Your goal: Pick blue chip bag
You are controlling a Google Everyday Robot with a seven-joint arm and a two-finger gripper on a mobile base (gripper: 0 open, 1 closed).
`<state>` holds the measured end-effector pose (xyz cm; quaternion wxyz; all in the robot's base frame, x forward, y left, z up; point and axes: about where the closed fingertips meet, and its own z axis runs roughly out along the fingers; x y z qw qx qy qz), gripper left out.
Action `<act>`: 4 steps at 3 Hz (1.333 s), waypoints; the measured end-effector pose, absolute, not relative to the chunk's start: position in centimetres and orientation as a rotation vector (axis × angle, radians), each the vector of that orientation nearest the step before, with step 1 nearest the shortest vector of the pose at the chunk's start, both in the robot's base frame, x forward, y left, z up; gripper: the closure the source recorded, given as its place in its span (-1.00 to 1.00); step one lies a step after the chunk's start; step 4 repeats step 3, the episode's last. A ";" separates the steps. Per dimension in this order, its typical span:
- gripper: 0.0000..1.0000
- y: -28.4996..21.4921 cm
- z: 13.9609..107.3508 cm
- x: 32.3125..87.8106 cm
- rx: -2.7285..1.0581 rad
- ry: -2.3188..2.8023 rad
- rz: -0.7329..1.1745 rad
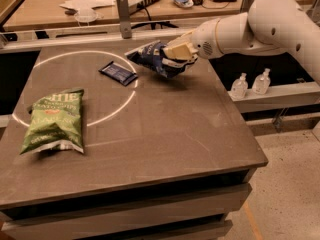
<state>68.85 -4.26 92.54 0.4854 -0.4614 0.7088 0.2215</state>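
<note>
The blue chip bag (152, 57) is crinkled, dark blue with white print. It hangs tilted a little above the back of the dark table (165, 134). My gripper (175, 55) is shut on the bag's right part, its cream fingers (176, 50) pressed onto it. The white arm (260, 24) reaches in from the right.
A green chip bag (54, 121) lies at the table's left. A small flat dark blue packet (118, 73) lies left of the held bag, inside a white circle marked on the table. Two small bottles (250, 84) stand on a ledge at the right. A cluttered desk (65, 4) runs behind.
</note>
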 end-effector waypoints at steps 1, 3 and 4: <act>1.00 -5.4 96.1 66.7 -1.081 1.607 0.623; 1.00 -6.6 98.2 64.9 -1.074 1.534 0.665; 1.00 -6.6 98.2 64.9 -1.074 1.534 0.665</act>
